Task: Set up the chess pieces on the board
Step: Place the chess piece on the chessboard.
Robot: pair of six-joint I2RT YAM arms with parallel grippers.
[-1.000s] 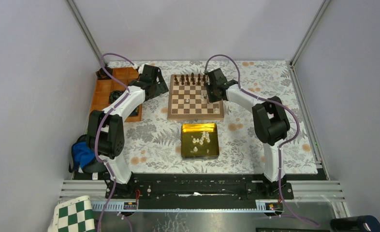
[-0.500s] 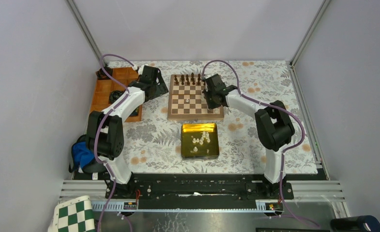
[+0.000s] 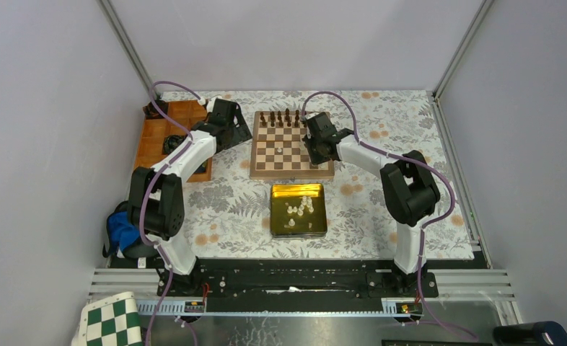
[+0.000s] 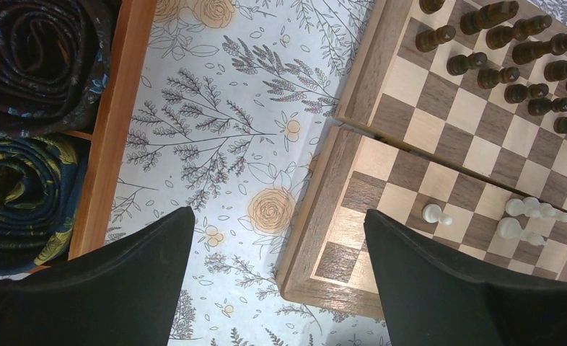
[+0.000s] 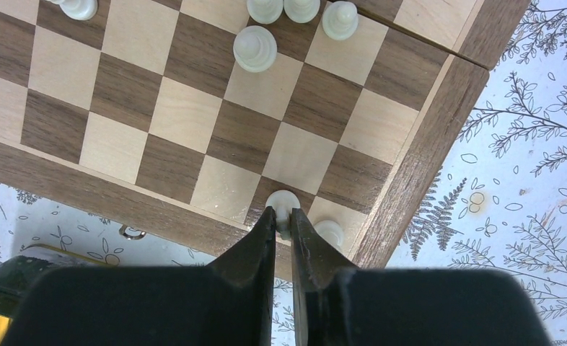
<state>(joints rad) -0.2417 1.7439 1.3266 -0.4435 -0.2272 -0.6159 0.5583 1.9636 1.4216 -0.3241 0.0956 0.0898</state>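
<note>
Right gripper (image 5: 282, 218) is pinched tight on a cream-white chess piece (image 5: 283, 203) at a dark square in the edge row of the board (image 5: 410, 189), one square from its corner. A second cream piece (image 5: 330, 232) sits just beside it on the corner square. Left gripper (image 4: 277, 220) hangs with fingers spread wide, holding nothing, over the board's opposite rim and the floral cloth (image 4: 216, 130). Dark brown pieces (image 4: 511, 43) fill the board's far rows. Near the board's front edge, a yellow tin (image 3: 275, 216) holds other cream pieces.
</note>
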